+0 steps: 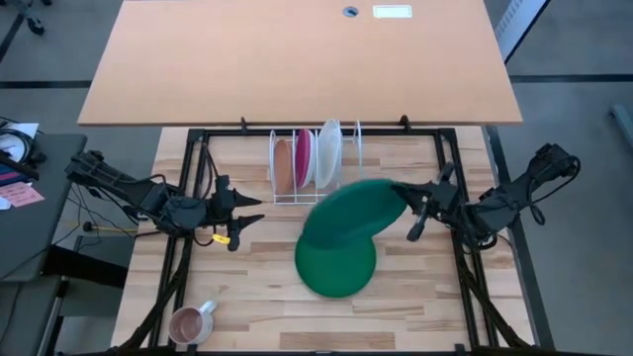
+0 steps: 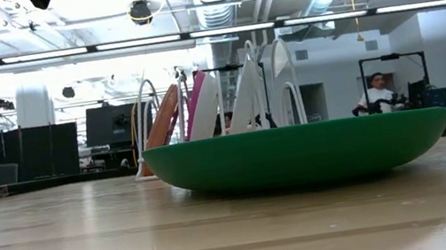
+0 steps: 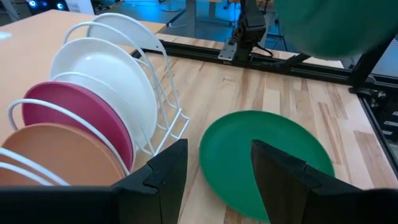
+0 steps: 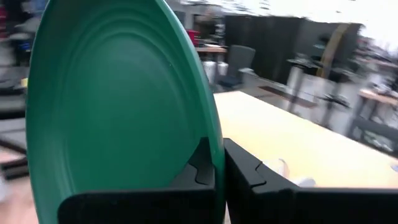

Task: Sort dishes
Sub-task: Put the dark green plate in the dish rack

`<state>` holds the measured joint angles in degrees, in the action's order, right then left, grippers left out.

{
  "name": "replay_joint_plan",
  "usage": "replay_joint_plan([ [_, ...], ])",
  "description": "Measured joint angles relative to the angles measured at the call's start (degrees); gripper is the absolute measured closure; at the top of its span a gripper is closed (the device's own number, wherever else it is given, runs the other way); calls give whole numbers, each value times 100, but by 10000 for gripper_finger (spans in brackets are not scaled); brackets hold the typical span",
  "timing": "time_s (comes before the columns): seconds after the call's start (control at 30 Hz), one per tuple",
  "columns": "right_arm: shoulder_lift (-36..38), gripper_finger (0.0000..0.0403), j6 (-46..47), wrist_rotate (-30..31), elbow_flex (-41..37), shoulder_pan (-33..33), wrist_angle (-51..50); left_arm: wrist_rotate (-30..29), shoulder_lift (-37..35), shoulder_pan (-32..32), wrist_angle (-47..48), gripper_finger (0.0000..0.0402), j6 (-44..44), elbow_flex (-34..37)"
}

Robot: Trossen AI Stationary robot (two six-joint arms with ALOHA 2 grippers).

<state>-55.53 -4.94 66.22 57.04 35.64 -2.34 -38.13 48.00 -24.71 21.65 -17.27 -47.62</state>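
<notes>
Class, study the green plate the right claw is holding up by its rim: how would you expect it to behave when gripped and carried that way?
The held green plate likely stays stiff: it keeps its round shape though the right claw pinches only its rim. It looks smooth, so it may slip. It is probably light, since one edge grip carries it.

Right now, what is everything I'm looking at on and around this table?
Green plates: two, dark green; one flat on the table, one held up above it.
White plates: two, white; standing in the rack.
Pink plate: one, magenta; in the rack beside the white ones.
Orange plate: one, orange-brown; in the rack at the end.
Rack: one, white wire; far middle of the table.
Mug: one, white; near left corner.
Table: one, pale wood.
Person: one, seated far off in the room.
Left gripper: one, dark, open, empty; left of the rack.
Right gripper: one, dark; clamped on the raised green plate's rim.
</notes>
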Motion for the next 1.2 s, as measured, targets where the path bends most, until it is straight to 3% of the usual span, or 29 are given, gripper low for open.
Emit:
replay_joint_plan([
  [0.13,0,391,-1725,-836,0,0,846,0,0,0,-7,230,0,0],
  [0.2,2,391,-2674,-1613,0,-4,1316,-1,0,1,-56,230,18,0],
  [0.37,69,391,-5119,-5061,-8,-13,1884,-2,0,2,-211,230,17,0],
  [0.5,395,391,-5317,-6864,9,-189,1922,0,0,2,-160,230,25,0],
  [0.7,627,391,-4647,-9671,-6,-655,772,2,0,2,-119,230,2,0],
  [0.77,638,391,-4491,-10087,-13,-795,644,4,0,2,-119,230,2,0],
  [0.9,623,391,-4438,-10108,2,-1075,714,-1,48,2,-204,230,-2,0],
  [1.2,473,391,-4129,-10969,0,-1644,863,30,483,115,-215,230,109,0],
])
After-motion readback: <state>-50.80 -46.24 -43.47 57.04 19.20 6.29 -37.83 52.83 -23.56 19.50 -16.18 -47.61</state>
